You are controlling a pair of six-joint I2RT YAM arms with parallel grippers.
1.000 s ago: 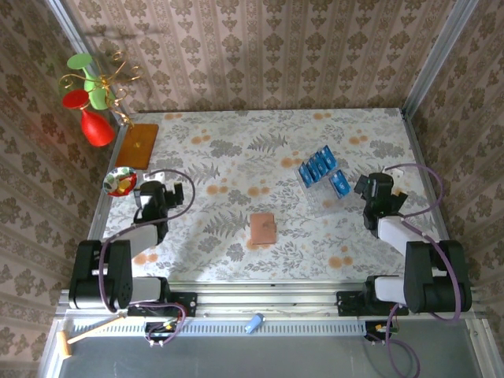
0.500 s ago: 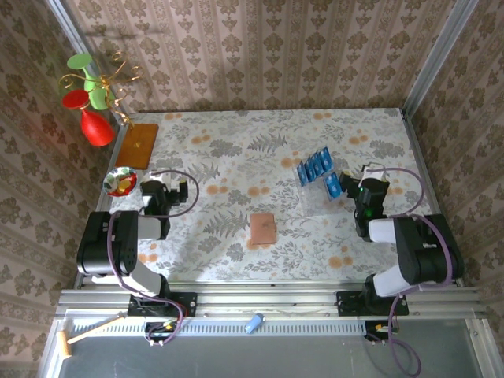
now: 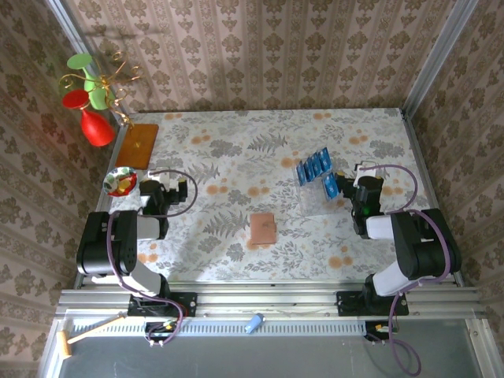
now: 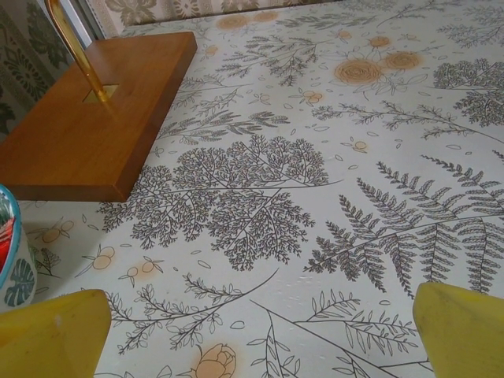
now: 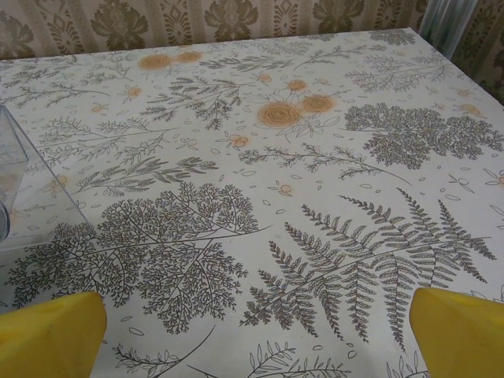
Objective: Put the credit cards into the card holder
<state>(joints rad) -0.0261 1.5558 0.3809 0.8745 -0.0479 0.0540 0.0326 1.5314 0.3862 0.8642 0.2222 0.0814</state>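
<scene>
Top external view gives us the whole flowered worktop (image 3: 236,142). The card holder (image 3: 263,228), a small brown wallet, lies flat a little below the centre of the frame, between the two arms and touched by neither. The credit cards (image 3: 314,166) sit to its upper right: a row of blue cards standing on edge in a clear stand (image 3: 319,201), with one more blue card (image 3: 331,187) just below the row, on the side nearest the right arm (image 3: 394,232).

We see the right jaws just beside that stand, at the right of the frame. In the right wrist view their yellow fingertips (image 5: 51,335) occupy the two lower corners, spread wide and released, with bare patterned worktop between them. A corner of the clear stand (image 5: 16,181) shows at the left edge of that frame.

The left arm (image 3: 118,244) reaches to the left middle of the top external frame, its jaws just right of a small patterned bowl (image 3: 120,181) and below a wooden board (image 3: 139,145). In the left wrist view the yellow fingertips (image 4: 51,335) likewise stand wide apart and hold nothing. The wooden board (image 4: 94,118) fills the upper left there, a gold stem (image 4: 75,47) rising from it, and the bowl's rim (image 4: 12,260) shows at the left edge.
</scene>
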